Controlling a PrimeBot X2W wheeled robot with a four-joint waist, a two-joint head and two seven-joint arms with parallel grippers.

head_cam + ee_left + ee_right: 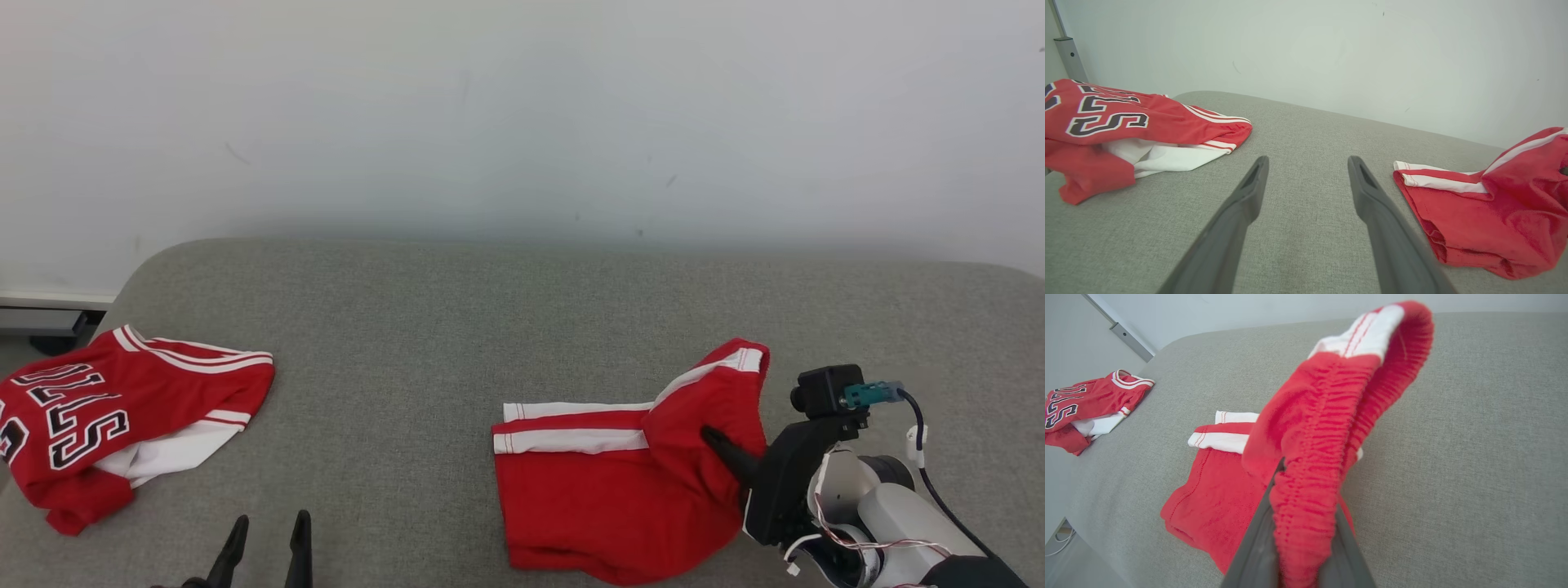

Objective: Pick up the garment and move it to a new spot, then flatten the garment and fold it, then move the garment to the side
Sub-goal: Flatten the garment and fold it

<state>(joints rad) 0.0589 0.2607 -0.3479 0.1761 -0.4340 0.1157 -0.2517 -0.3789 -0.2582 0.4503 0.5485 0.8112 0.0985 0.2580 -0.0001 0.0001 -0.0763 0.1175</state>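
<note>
The garment (604,490) is a pair of red shorts with white side stripes, lying partly flat on the grey padded surface (408,327) at the right. My right gripper (722,447) is shut on its elastic waistband and lifts that end, so the waistband (1327,416) arches up above the cloth. In the right wrist view the band covers the tips of my right gripper (1306,477). My left gripper (269,531) hovers open and empty at the lower left. In the left wrist view the left gripper (1308,163) points at bare surface, with the garment (1486,216) to its right.
A crumpled red jersey (98,416) with black-and-white lettering lies at the surface's left edge, and it shows too in the left wrist view (1126,118). A pale wall (522,122) stands behind. The surface's rounded left corner drops off toward the floor (1061,547).
</note>
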